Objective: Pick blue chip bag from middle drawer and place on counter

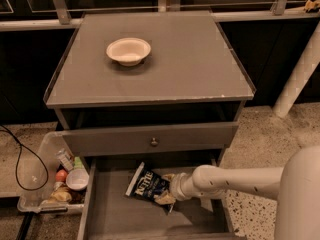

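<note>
Now, a view from above of a grey cabinet with me reaching in from the right. My gripper (167, 198) sits inside the open middle drawer (115, 219), low over its floor, at the end of my pale, tube-shaped arm (240, 181), which comes in over the drawer's right wall. My gripper is about half open and closing.

The blue chip bag (147, 183) lies on the drawer floor just to my gripper's left and touches its tip. The bag is dark blue with white lettering, tilted, with its white end strip on the side farthest from my gripper. Its crumpled near end overlaps my gripper's tip, so the exact contact is hidden. Bare drawer floor stretches left of and in front of my gripper.

Directly above my gripper is a closed grey drawer front (110, 140) with a small round knob (154, 142). Higher still is the counter (175, 69), a flat grey top with thin raised side rims. A white bowl (128, 50) stands upright on it, up and to the left of my gripper, well apart from the bag.

Far to my gripper's left, on the speckled floor (260, 139) beside the cabinet, is a clear plastic bin (30, 194) of small containers, with a black cable (20, 159) looping near it.
</note>
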`<state>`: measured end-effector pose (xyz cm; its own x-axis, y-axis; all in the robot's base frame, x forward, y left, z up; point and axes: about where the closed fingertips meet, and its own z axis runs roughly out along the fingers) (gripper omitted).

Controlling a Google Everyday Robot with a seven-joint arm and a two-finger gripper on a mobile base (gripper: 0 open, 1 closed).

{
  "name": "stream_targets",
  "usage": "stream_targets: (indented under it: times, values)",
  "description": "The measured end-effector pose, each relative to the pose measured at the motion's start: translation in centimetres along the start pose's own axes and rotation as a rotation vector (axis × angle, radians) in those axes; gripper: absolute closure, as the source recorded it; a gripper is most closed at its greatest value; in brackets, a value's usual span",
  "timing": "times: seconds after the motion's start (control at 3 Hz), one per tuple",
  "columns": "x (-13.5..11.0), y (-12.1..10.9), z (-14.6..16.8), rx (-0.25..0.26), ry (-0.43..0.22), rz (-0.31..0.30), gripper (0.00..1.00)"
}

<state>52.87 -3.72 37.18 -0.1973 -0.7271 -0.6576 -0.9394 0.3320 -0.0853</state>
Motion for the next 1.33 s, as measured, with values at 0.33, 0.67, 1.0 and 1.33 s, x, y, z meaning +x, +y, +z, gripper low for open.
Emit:
stream_targets:
  times: [0.33, 0.67, 1.0, 1.33]
  values:
    - [0.0, 0.0, 0.0, 0.000, 0.000, 0.000, 0.66]
    - [0.0, 0.0, 0.0, 0.000, 0.000, 0.000, 0.89]
    - [-0.4, 0.4, 0.1, -0.013, 0.011, -0.010, 1.00]
    - [-0.7, 0.7, -2.5, -0.004, 0.018, 0.003, 1.00]
